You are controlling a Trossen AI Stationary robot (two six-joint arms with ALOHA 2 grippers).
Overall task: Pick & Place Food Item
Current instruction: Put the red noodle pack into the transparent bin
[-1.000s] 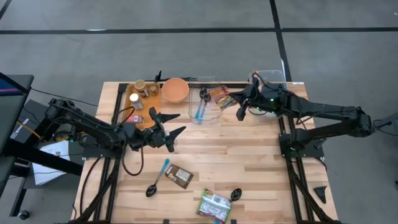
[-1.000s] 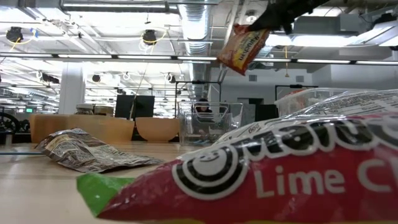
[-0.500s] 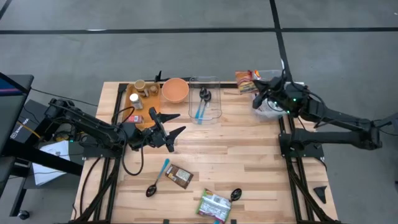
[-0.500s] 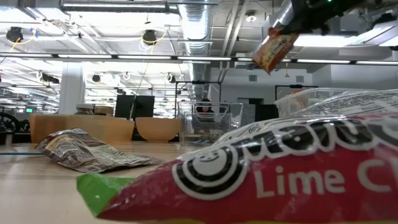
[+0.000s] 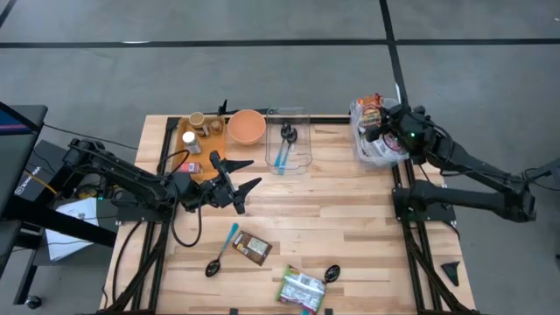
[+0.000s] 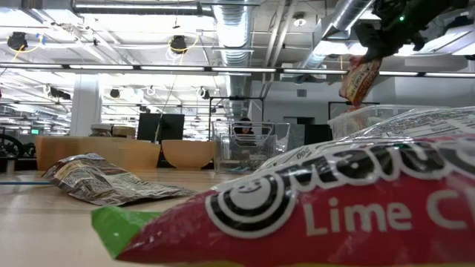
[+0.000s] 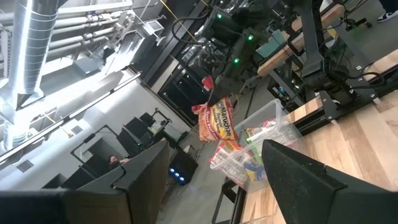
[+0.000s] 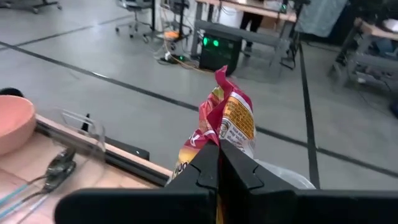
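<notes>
A red-and-yellow noodle packet hangs in the air over the clear plastic bin at the table's far right corner. My right gripper is shut on it. The low view shows the packet below that gripper, above the bin's rim. The left wrist view sees the packet over the bin, which holds other packets. My left gripper stands open in the air over the table's left middle, with nothing between its fingers. My right gripper pinches the packet between its two shut fingers, near one end of the packet. The rest of the packet reaches out past the fingertips. It hangs tilted below the gripper, lifted clear of the bin and the table.
At the far edge stand an orange bowl, a clear container with spoons and a wooden tray with cups. Near the front lie a brown packet, a green-and-red packet and two spoons.
My right gripper has carried the noodle packet toward the table's right edge, from beside the clear spoon container to above the bin at the far right corner. It has turned on the way and stayed shut. The packet has stayed lifted clear.
</notes>
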